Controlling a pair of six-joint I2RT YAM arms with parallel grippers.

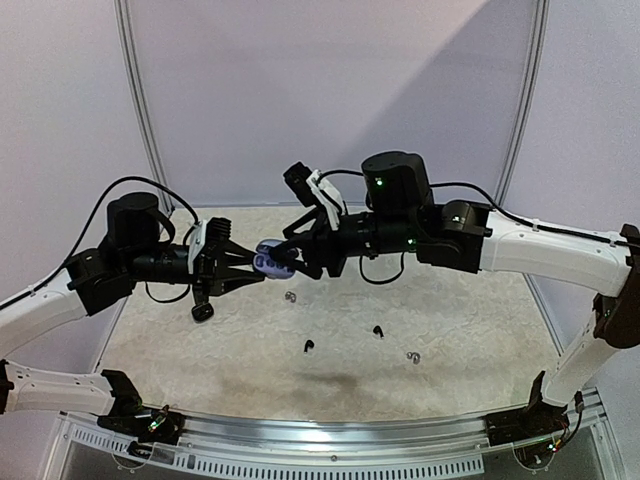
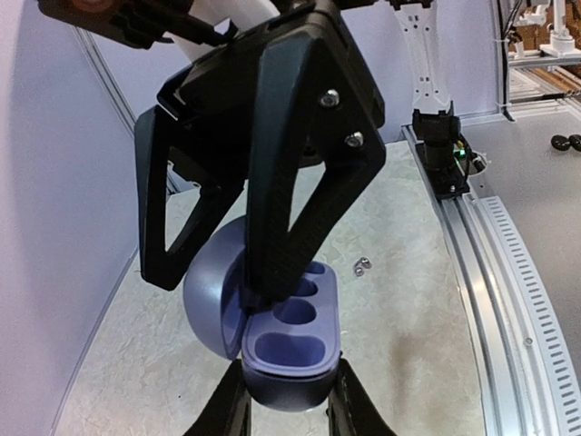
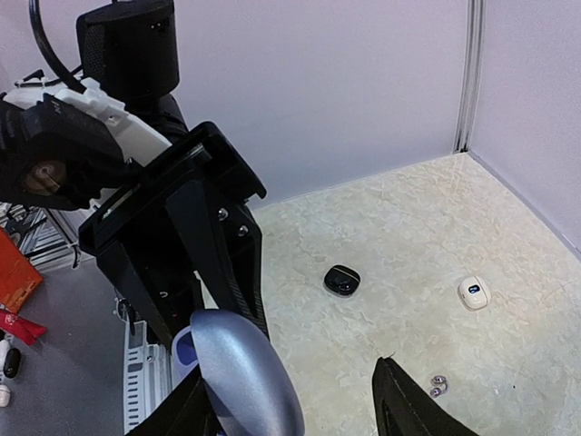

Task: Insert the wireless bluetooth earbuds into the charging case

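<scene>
Nearest the left wrist camera, the left tool (image 2: 289, 416) is closed tight on the base of the purple charging case (image 2: 289, 354). It holds the case in the air above the surface (image 2: 408, 300), tray turned up so that the recesses face the other arm. The hinged lid (image 2: 209, 295) is swung back, which exposes the recesses; those that show look empty.

The right tool (image 1: 298, 256) meets the case from the opposite side with its jaws about half apart. They straddle the lid rather than clamp it, and one finger (image 2: 277, 263) reaches down to the tray edge beside the hinge. From this pose the finger seems either to brace the lid open or to deliver a bud. Whether anything sits at its tip cannot be told.

No bud is seen in the case. Black earbuds (image 1: 309, 346) and silvery earbuds (image 1: 291, 297) lie loose on the surface below, well apart from the case; white ones cannot be made out. A black case (image 3: 341, 280) and a white case (image 3: 473, 292) rest shut on the surface, apart from each other.

Holding the case aloft gives both arms access to it, though a slip of the narrow grip would probably drop it.
</scene>
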